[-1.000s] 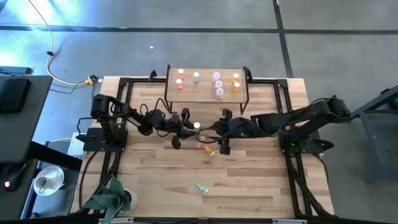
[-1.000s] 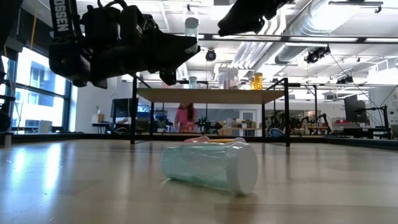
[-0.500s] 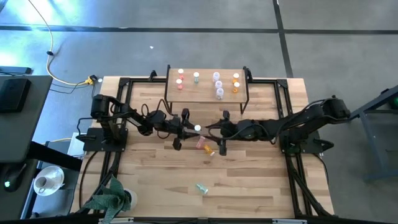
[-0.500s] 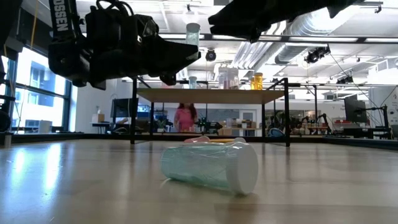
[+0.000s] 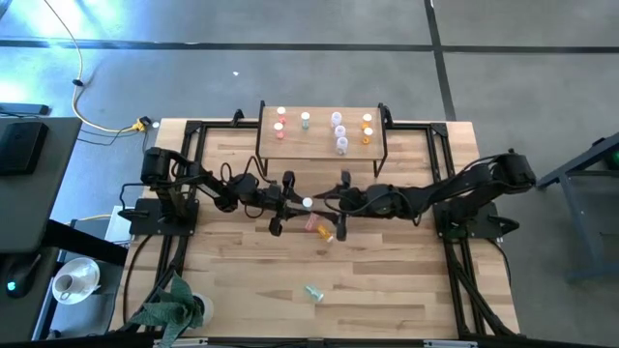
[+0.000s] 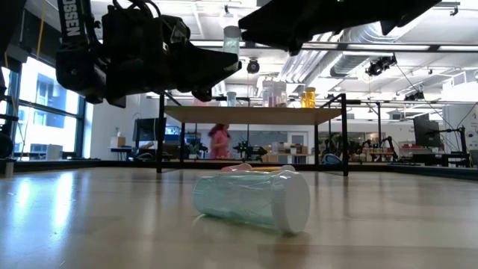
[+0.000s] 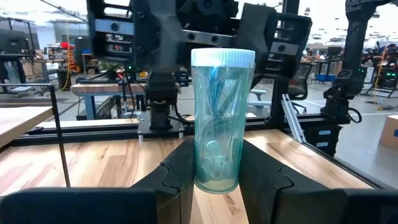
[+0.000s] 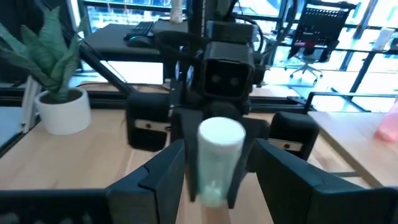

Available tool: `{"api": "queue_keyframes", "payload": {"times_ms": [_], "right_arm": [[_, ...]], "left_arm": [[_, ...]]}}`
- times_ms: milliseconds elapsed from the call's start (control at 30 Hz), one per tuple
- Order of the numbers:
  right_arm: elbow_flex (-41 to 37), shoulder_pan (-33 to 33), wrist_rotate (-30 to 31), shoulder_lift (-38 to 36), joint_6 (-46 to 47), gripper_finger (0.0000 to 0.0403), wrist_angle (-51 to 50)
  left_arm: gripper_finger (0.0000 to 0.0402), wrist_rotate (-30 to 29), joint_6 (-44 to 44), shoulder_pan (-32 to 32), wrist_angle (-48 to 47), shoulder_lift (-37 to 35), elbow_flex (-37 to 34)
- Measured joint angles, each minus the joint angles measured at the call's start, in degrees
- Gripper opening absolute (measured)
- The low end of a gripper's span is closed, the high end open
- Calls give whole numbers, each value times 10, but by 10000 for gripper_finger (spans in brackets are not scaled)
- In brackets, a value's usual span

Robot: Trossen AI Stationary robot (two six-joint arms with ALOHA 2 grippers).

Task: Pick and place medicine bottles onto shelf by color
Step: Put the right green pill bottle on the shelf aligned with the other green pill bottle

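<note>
Bottles of medicine are split between the shelf [image 5: 322,145] and the plank-wood bench [image 5: 387,280]: eight white-capped ones stand on the small light-wood shelf at the far edge, two red-pink [image 5: 280,124] toward its left end, one pale green [image 5: 306,120] next, three clear-white [image 5: 338,131] past the middle and two orange [image 5: 367,128] toward its right end. Above the middle of the bench the two arms meet head-on. The left tool [image 7: 214,168] holds a pale green bottle [image 7: 219,118] upright between its two dark fingers [image 7: 180,171], white cap up, and the bottle's lower half sits in the grip. The right tool [image 8: 211,158] faces it from the opposite side, its fingertips still just short of the same bottle, whose white cap [image 8: 221,134] shows between them; the jaws are set wider than the bottle. In the overhead view the cap [image 5: 307,201] is a white dot between the two arms. Just in front of them on the bench lie a red-pink bottle [image 5: 312,223] and an orange bottle [image 5: 326,234], close together. Another pale green bottle [image 6: 254,200] lies on its side well apart, nearer the front edge. A potted plant [image 5: 174,307] stands at the front left corner
</note>
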Motion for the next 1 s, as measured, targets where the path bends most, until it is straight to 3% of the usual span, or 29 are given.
{"api": "queue_keyframes", "payload": {"times_ms": [600,833,1000], "right_arm": [[4,-16,-17,51,29,181,77],[42,-17,-16,71,20,176,37],[55,-17,-15,71,29,145,1]], "left_arm": [[88,-19,0,1,-4,0,0],[88,-20,0,1,-10,0,0],[88,-19,0,1,-16,0,0]]}}
